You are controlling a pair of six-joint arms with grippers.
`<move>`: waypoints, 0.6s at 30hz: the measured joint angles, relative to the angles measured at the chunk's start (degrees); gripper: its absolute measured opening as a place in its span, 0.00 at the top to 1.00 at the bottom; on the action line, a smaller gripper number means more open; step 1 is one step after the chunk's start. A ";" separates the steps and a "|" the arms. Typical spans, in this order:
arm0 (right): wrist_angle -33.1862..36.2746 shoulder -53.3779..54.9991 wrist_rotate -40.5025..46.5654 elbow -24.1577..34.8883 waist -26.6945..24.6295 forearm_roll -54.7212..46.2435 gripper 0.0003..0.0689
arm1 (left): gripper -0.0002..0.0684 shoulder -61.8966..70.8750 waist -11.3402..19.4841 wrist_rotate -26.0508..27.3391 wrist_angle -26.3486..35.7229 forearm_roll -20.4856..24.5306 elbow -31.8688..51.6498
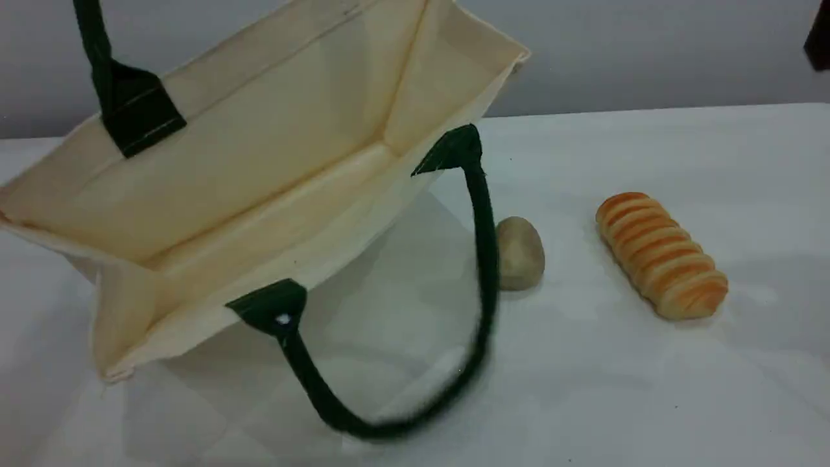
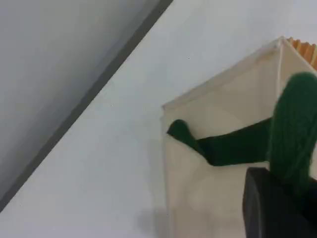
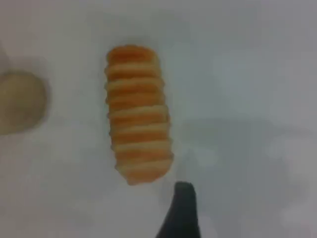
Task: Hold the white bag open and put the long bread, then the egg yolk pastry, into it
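Note:
The white bag [image 1: 259, 130] hangs tilted at the left, its mouth open toward the camera. One green handle [image 1: 97, 58] runs up out of the top edge; the other handle [image 1: 483, 259] droops onto the table. In the left wrist view my left gripper [image 2: 277, 198] is shut on the green strap [image 2: 292, 129] above the bag [image 2: 218, 129]. The egg yolk pastry [image 1: 520, 253] lies just right of the drooping handle. The long bread [image 1: 661, 254] lies further right. My right gripper's fingertip [image 3: 183, 213] hovers open above the table, just below the bread [image 3: 137, 114], with the pastry [image 3: 20, 101] at left.
The white table [image 1: 648, 389] ends at a grey wall behind. A dark part [image 1: 818, 39], probably of the right arm, shows at the top right corner. The bag's shadow falls under its raised mouth.

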 joint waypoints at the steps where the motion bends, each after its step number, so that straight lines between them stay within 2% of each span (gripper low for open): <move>1: 0.00 0.88 -0.35 0.00 0.00 0.06 0.15 | 0.88 0.00 0.00 0.00 0.00 0.00 0.00; 18: -7.77 16.48 -2.77 -0.05 0.55 0.13 0.15 | 0.88 0.04 0.00 0.57 -0.06 0.00 0.00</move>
